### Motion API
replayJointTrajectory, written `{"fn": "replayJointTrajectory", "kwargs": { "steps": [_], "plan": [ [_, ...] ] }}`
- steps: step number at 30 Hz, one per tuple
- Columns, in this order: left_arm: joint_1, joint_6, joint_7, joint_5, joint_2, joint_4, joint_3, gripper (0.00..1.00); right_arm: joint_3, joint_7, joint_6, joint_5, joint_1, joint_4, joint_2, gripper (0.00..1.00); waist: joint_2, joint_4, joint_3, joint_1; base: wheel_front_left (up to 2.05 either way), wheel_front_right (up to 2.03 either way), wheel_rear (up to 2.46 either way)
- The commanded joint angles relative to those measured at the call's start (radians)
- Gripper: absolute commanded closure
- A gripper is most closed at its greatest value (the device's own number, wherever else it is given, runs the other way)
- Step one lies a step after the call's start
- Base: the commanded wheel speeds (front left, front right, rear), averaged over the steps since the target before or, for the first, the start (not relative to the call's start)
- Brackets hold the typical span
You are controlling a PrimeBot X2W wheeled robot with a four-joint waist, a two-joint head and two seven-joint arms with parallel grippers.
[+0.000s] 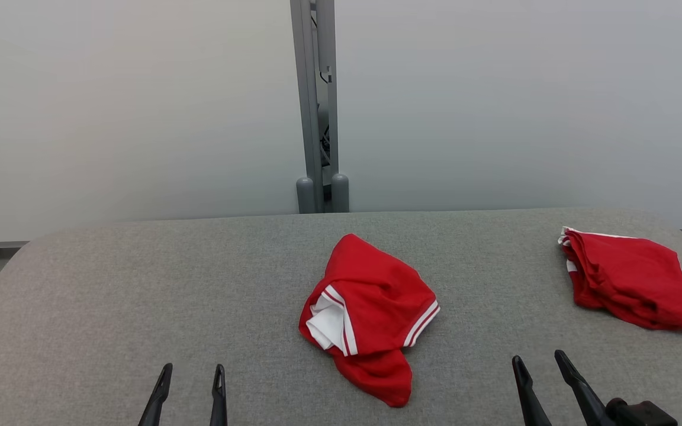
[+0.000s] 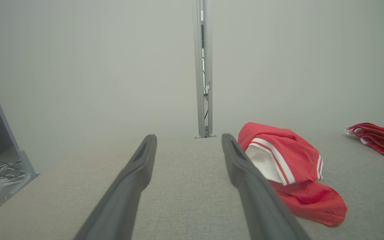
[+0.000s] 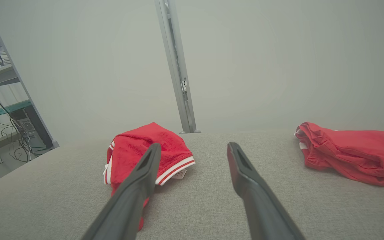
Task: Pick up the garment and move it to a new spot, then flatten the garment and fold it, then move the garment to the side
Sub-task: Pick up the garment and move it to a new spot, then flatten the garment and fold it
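No lettering, number or brand can be read anywhere. A small pale tag (image 3: 178, 174) is spotted at the striped hem of the red garment (image 3: 132, 143), but its print is too small to be made out.

Tabletop (image 1: 110, 284) ahead of left fingers (image 1: 218, 393) was free; crumpled garment (image 1: 370, 307) lay between both pairs, second garment (image 1: 631, 284) beyond right fingers (image 1: 526, 387).

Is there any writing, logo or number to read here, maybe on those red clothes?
None can be read.
The small pale tag under the hem of the crumpled red garment: too blurred to read.
The red garment at the right: no writing seen.
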State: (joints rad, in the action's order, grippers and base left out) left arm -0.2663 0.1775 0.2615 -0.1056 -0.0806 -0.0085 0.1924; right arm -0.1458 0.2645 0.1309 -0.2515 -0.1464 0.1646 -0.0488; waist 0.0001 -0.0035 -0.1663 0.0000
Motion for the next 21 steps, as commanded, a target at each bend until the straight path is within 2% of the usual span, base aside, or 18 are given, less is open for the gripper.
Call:
{"fn": "replayJointTrajectory", "kwargs": {
  "steps": [1, 21],
  "plan": [
    [-0.005, -0.005, 0.004, 0.014, 0.001, -0.004, -0.012, 0.00, 0.002, 0.001, 0.000, -0.008, -0.010, -0.005, -0.004, 0.00, -0.0001, 0.001, 0.000, 0.0000, 0.00, 0.00, 0.00],
    [0.007, -0.030, 0.004, 0.034, 0.024, 0.013, -0.047, 0.00, 0.005, 0.001, 0.000, -0.013, -0.006, -0.011, -0.004, 0.00, -0.0001, 0.004, 0.004, 0.0000, 0.00, 0.00, 0.00]
  ]
}}
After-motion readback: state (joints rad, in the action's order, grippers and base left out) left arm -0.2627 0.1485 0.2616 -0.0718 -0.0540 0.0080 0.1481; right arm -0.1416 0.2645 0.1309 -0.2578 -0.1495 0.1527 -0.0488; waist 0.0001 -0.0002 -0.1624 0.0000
